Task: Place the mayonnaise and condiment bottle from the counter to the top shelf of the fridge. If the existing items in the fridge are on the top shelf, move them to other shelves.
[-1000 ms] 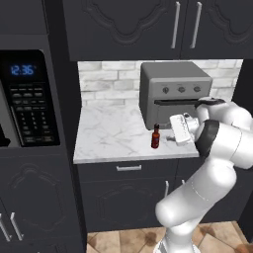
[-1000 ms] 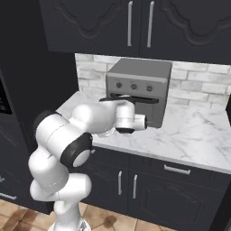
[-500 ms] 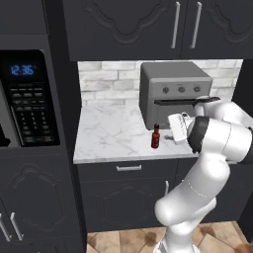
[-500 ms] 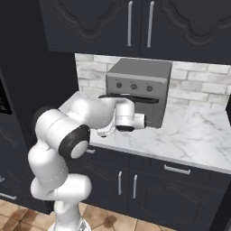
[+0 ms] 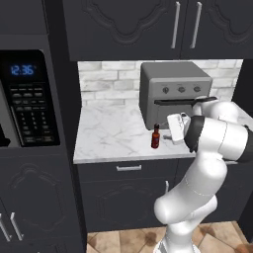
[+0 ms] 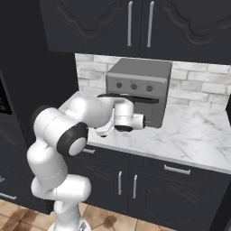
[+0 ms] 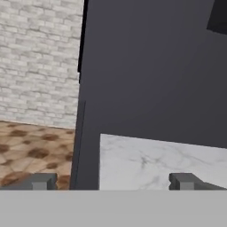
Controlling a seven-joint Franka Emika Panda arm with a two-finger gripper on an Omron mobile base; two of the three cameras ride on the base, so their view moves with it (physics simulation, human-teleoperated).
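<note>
Marble counter (image 5: 113, 136): slim red condiment bottle (image 5: 155, 137) upright, judged light, tippy, best gripped mid-body; gripper (image 7: 111, 181) spread wide, empty.

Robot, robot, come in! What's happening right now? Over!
Gripper open, empty, jaws wide over the counter. Bottle upright by the oven, not grabbed yet. Nothing blocking it.

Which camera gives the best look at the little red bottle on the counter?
The left base view: the bottle stands upright and unobstructed on the counter, in front of the oven. In the right base view the arm covers that spot. The hand view faces a dark panel and bare countertop instead.
</note>
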